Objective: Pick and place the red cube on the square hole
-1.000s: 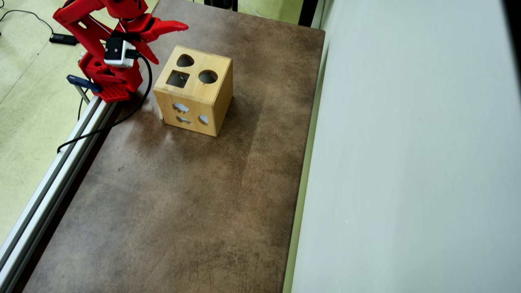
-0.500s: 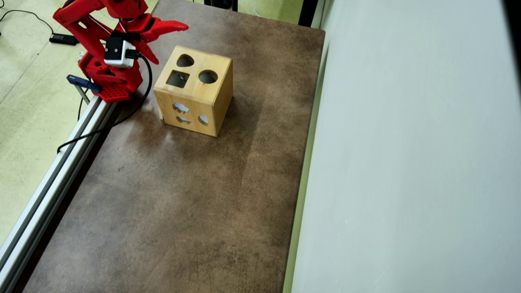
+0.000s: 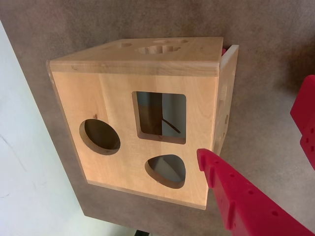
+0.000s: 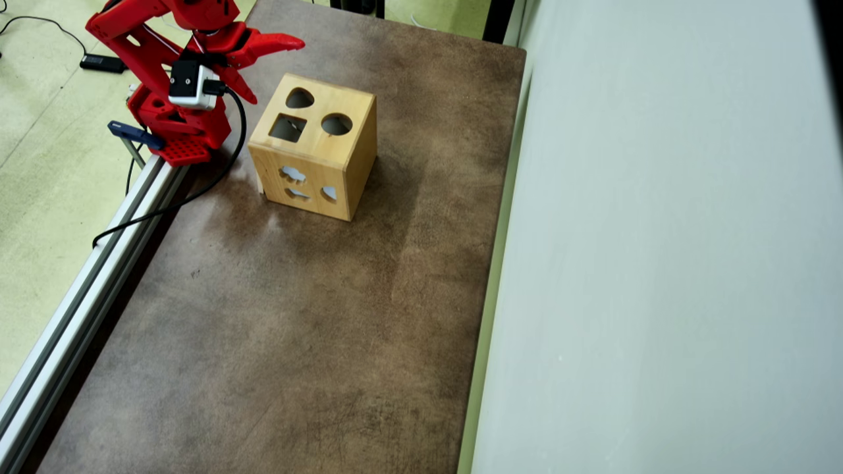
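The light wooden box (image 4: 355, 155) stands at the far left of the brown table, and the wrist view shows its top face (image 3: 108, 98) close up. The square hole (image 4: 288, 128) (image 3: 161, 118) sits in that face between a round hole (image 4: 336, 124) and a teardrop hole (image 4: 299, 98). My red gripper (image 4: 275, 69) hovers open just left of the box, with nothing between its fingers (image 3: 231, 191). The red cube is not clearly in view. Only a small red sliver (image 3: 224, 50) peeks out behind the box's right edge in the wrist view, and I cannot tell what it is.
The arm's base (image 4: 178, 131) is clamped to an aluminium rail (image 4: 79, 296) along the table's left edge, with a black cable (image 4: 217, 174) trailing from the wrist camera. A pale wall (image 4: 658, 263) bounds the right side. The brown tabletop (image 4: 296, 329) stretches toward the front.
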